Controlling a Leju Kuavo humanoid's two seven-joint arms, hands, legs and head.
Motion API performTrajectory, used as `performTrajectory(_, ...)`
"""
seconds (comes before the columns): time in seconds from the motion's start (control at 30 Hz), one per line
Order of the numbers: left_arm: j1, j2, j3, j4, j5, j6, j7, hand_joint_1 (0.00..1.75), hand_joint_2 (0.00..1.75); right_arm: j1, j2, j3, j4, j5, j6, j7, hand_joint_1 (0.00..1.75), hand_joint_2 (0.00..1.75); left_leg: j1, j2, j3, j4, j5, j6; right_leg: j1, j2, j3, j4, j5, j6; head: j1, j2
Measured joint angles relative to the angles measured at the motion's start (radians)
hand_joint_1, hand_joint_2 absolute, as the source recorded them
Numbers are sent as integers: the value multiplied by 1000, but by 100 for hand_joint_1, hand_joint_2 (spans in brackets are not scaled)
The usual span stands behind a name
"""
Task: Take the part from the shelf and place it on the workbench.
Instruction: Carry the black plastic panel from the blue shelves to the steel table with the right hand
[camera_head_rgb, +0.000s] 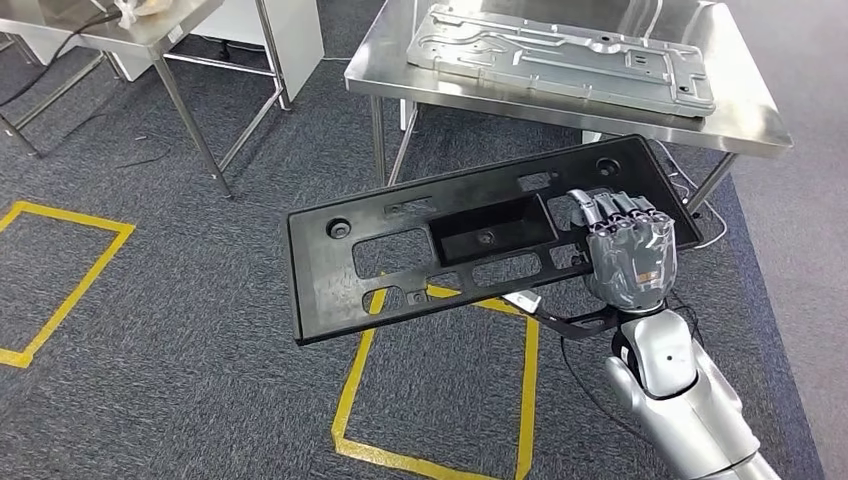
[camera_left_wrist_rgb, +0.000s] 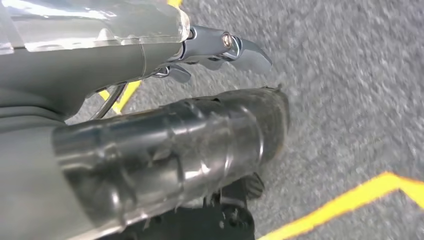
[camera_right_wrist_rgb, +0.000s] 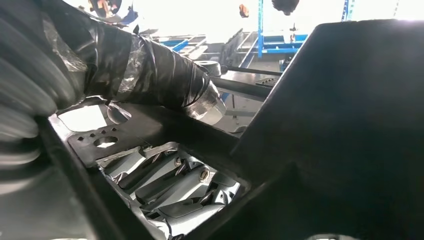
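Grey carpet (camera_head_rgb: 180, 330) with yellow tape squares (camera_head_rgb: 350, 400) underfoot; steel workbench (camera_head_rgb: 760, 125) ahead, carrying a grey metal panel (camera_head_rgb: 560, 55). Right hand (camera_head_rgb: 628, 255) grips the black plastic part (camera_head_rgb: 420, 250) near its right end, fingers (camera_right_wrist_rgb: 170, 185) hooked through a cutout, thumb (camera_right_wrist_rgb: 165, 75) over the rim. Part held in the air, tilted, just short of the workbench's near edge. Left hand (camera_left_wrist_rgb: 165, 145) hangs over carpet; open and empty.

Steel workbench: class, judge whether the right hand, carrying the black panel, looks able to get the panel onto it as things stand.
Probably only partly: the workbench is just ahead of the right hand holding the black panel, but a grey metal plate already covers most of its top.
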Motion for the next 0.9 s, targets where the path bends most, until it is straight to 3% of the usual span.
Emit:
performTrajectory(0.27, 1, 0, 1, 0, 0, 0, 0, 0, 0, 0, 0, -5, -3, 0, 0, 0, 175, 175, 0, -5, 1, 0, -3, 8, 0, -4, 5, -6, -1, 8, 0, 0)
performTrajectory(0.9, 0, 0, 3, 0, -19, -7, 0, 0, 0, 16, -2, -5, 1, 36, 26, 10, 175, 175, -1, -4, 5, -2, -5, 12, -2, -2, 6, -10, -2, 16, 0, 0)
